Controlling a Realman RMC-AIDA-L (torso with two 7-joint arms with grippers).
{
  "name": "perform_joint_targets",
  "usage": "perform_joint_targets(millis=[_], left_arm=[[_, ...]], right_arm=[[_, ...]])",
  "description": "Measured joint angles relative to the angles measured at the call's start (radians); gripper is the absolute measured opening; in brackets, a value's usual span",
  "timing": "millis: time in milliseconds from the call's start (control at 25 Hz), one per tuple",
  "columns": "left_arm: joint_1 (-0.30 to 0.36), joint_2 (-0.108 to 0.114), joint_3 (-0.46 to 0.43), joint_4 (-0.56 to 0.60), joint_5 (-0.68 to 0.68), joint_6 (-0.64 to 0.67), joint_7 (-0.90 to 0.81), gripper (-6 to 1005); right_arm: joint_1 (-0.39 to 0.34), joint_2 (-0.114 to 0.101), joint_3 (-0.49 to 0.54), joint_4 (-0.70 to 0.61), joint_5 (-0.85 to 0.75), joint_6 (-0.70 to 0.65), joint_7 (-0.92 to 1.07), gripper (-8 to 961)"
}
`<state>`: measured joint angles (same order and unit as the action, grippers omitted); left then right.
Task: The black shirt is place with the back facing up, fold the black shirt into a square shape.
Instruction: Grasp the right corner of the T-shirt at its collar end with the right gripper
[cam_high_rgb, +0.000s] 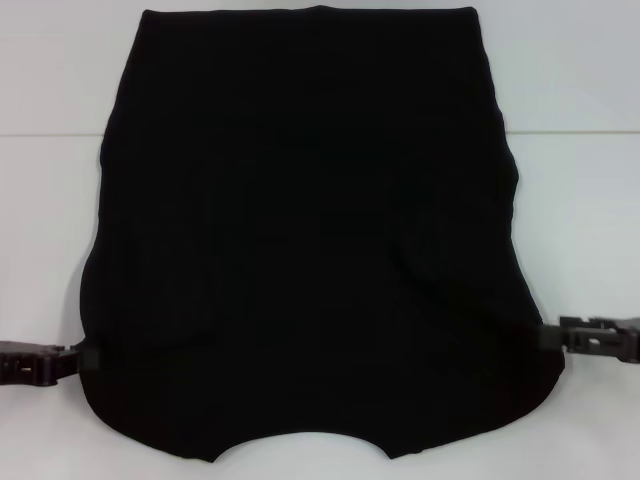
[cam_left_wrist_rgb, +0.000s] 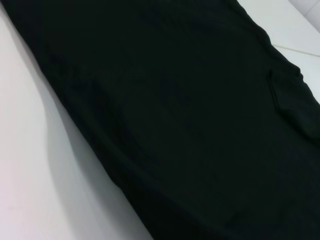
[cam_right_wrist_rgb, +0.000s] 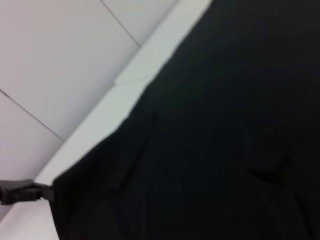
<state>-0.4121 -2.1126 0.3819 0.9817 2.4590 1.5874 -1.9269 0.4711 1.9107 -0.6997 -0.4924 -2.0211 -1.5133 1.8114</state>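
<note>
White table: black shirt between left end effector and right end effector.

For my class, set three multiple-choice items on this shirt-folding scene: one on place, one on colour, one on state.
1. Where are the two grippers?
A. Both above the shirt's far hem
B. One at each side edge, near the robot
C. Both on the left

2. What colour is the shirt?
A. White
B. Red
C. Black

3. How does the shirt lie?
A. Spread flat
B. Rolled up
C. Hanging in the air

Answers: 1 B, the left gripper and right gripper flank the black shirt. 2 C, plain black cloth. 3 A, it lies spread on the white table.
</note>
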Motion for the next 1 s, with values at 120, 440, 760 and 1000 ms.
perform_joint_targets(millis=[120,440,760,1000], left_arm=[[-0.001,0.001,0.001,-0.009,-0.003,0.000,0.005,68],[-0.008,0.008,0.009,-0.028,-0.003,0.001,0.007,68],[-0.012,0.011,0.009,-0.028,-0.003,0.002,0.008,68],[-0.015,0.011,0.009,-0.029,-0.001,0.002,0.014,69]], right_arm=[[-0.006,-0.012,0.000,-0.001,-0.036,0.009,0.028,789],[0.001,-0.012,0.000,-0.003,-0.092,0.062,0.066,785],[0.033,0.015,-0.008,0.003,-0.125,0.099,0.068,781],[0.046,0.038,-0.007,-0.004,-0.159,0.106,0.072,739]])
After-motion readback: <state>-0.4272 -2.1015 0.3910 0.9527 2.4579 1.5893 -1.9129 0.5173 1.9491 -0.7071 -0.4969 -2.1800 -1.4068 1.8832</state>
